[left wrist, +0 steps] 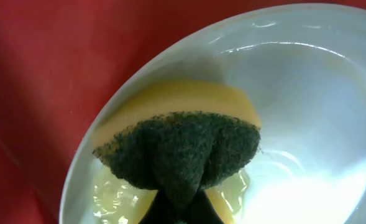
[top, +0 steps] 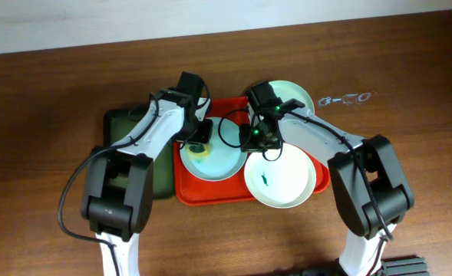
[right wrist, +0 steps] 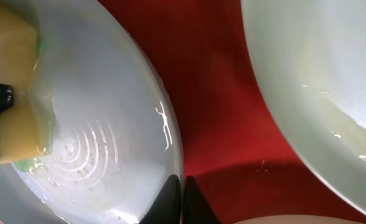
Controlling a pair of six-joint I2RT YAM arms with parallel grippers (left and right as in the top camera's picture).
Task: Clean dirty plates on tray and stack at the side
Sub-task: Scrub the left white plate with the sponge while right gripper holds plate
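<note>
One plate (top: 219,162) lies on the left part of the red tray (top: 210,193). My left gripper (top: 200,144) is shut on a yellow sponge with a dark green scouring side (left wrist: 183,140) and presses it onto this wet plate (left wrist: 307,112). My right gripper (top: 255,139) is shut on the same plate's right rim (right wrist: 170,134); its fingertips (right wrist: 183,190) pinch the edge. A second plate (top: 281,180) with a small green smear lies at the tray's right and overhangs its edge. The third plate (top: 293,95) lies on the tray's back right part, partly hidden by my right arm.
A dark green tray (top: 124,126) lies left of the red tray, under my left arm. A small clear object (top: 345,98) lies on the wooden table at the back right. Red tray floor (right wrist: 220,93) shows between the two plates.
</note>
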